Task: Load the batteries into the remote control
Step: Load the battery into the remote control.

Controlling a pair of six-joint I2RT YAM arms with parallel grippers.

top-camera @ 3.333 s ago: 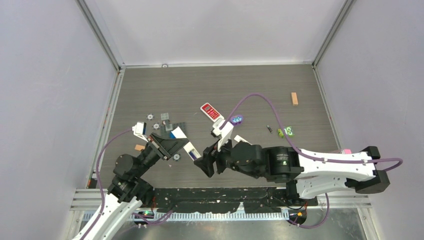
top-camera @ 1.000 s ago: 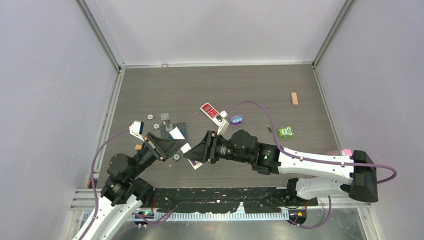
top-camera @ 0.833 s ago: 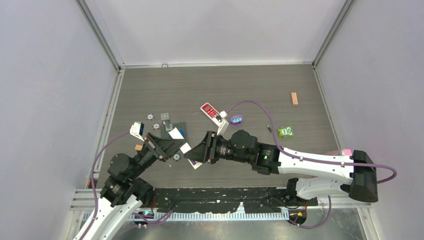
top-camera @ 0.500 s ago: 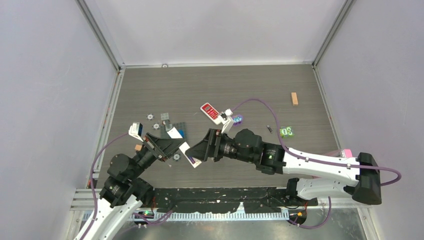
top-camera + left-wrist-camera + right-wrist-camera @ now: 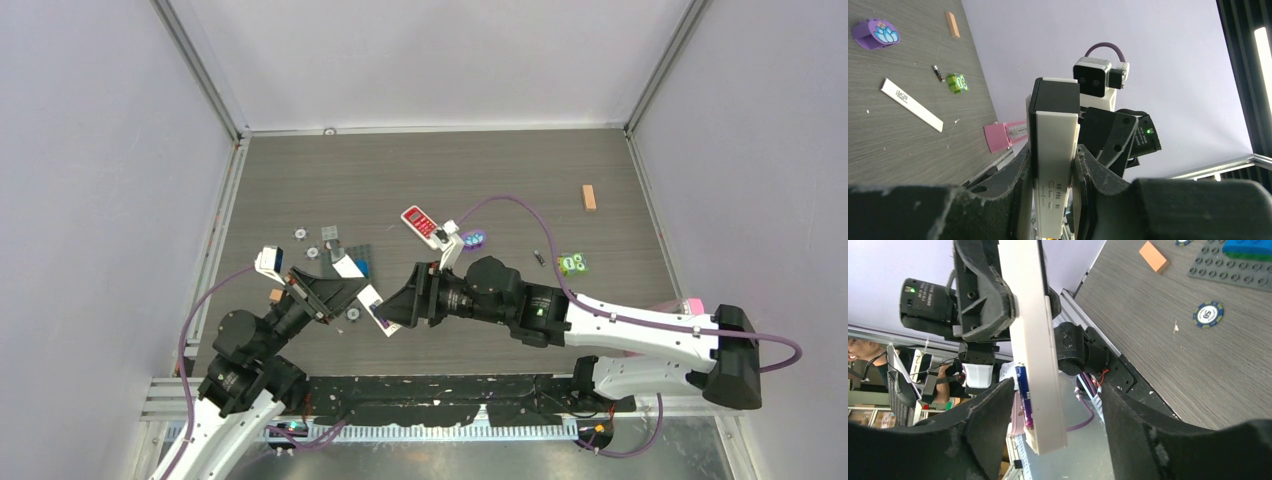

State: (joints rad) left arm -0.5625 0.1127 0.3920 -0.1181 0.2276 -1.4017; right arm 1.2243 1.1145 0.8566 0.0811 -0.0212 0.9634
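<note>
The left gripper [image 5: 1053, 167] is clamped tight on the remote control [image 5: 1054, 150], a long flat bar of smooth white plastic with a boxy black end. It is held up off the table and pokes out past the gripper's matte black fingers. The right gripper [image 5: 1055, 390] faces it with its rough, wedge-shaped black fingers [image 5: 983, 425] spread apart, one on each side of the bar's free end with a gap showing on both. A slim blue-purple battery [image 5: 1024, 402] lies along the remote's side near that end, between those spread fingers; whether it is seated in the compartment I can't tell. Below is a grey wood-grain table [image 5: 500, 170], boxed in by plain pale lilac walls and aluminium rails. Beyond the right gripper lie a blue-and-white poker chip [image 5: 1208, 315], a grey studded baseplate [image 5: 1233, 275] and a small orange block [image 5: 1153, 256]. Ahead of the left gripper, well apart from it, lie a flat white strip [image 5: 911, 104], a small dark battery [image 5: 938, 73], a green toy piece [image 5: 958, 82] and a purple lotus-printed piece [image 5: 875, 34]. The right arm's wrist camera [image 5: 1093, 80] blocks what is behind the remote.
</note>
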